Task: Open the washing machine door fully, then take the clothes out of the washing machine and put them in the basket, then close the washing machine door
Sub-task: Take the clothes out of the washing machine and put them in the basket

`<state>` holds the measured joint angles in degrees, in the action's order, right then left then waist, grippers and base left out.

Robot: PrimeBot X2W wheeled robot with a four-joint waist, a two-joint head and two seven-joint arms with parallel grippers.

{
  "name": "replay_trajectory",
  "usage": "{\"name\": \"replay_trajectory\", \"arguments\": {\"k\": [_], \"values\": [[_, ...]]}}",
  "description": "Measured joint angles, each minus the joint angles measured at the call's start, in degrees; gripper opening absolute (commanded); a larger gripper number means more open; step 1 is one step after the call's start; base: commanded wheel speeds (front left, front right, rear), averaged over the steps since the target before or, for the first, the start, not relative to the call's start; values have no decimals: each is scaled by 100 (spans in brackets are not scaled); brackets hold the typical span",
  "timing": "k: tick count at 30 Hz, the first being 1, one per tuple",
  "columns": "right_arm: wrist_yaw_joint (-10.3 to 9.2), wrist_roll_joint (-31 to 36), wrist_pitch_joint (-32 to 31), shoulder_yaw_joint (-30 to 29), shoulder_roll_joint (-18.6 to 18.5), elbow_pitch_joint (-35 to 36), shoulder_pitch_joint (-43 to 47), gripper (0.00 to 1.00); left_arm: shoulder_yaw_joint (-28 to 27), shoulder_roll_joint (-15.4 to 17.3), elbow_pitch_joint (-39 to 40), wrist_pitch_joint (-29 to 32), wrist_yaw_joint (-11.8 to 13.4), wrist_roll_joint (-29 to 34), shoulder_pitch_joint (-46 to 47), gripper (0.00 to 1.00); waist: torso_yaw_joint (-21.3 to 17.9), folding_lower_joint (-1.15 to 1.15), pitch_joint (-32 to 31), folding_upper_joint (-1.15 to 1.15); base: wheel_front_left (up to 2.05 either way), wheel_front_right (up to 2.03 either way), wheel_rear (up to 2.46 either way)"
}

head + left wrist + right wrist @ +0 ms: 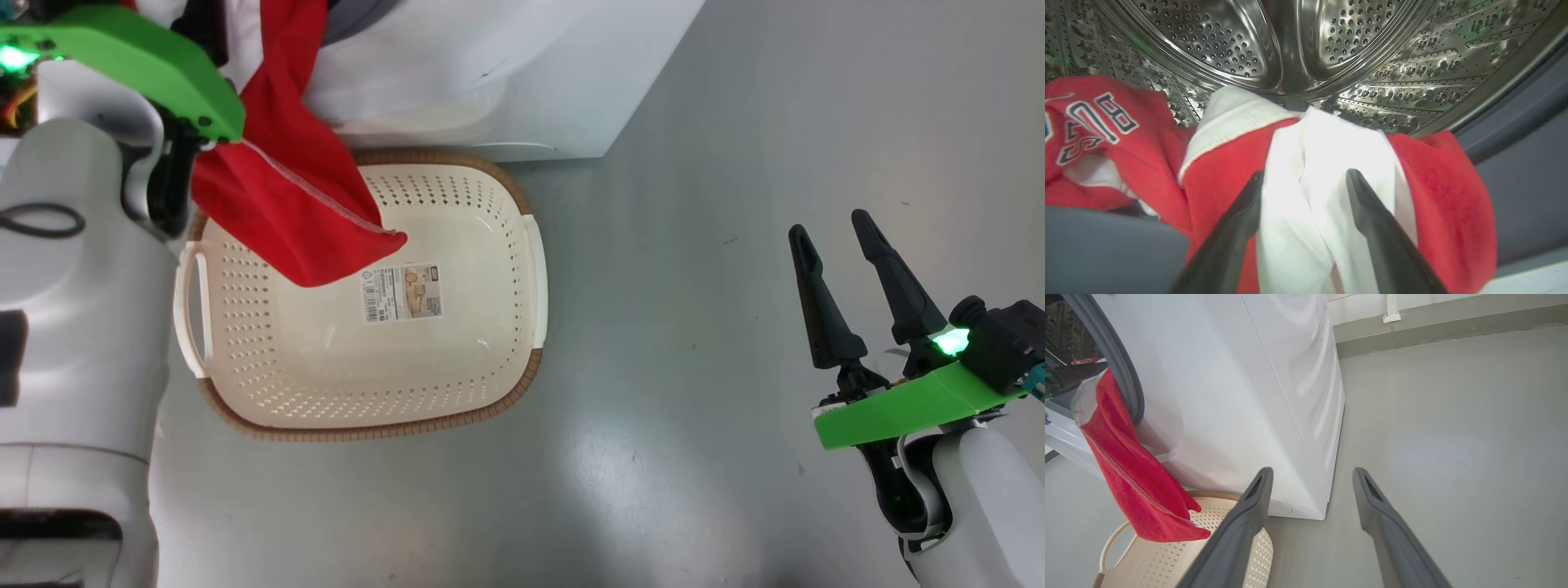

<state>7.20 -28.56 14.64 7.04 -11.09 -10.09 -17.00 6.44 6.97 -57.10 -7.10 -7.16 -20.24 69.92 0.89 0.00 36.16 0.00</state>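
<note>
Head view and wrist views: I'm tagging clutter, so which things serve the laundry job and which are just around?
Job: washing machine, red-and-white clothes, cream basket, left pincer open at the clothes.
Just around: sticker in the basket, grey floor, open right pincer.

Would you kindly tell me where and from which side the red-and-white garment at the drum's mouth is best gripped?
I'd grip the raised white fold of the garment, coming straight in from the door opening: it bunches up between the left end effector's open fingers, whereas its red tail hangs flat and loose over the basket.
</note>
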Motion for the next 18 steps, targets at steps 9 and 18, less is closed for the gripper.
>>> {"name": "replay_trajectory", "arguments": {"k": [9, 18], "values": [[0, -1, 0, 75, 10, 3, -132, 100, 470, 122, -776, 2, 0, -290, 463, 100, -82, 0, 58, 0, 0, 0, 0], [0, -2, 0, 80, 29, 3, -134, 100, 844, 123, -1184, -123, 0, -524, 582, 0, -147, 0, 79, 0, 0, 0, 0]]}}
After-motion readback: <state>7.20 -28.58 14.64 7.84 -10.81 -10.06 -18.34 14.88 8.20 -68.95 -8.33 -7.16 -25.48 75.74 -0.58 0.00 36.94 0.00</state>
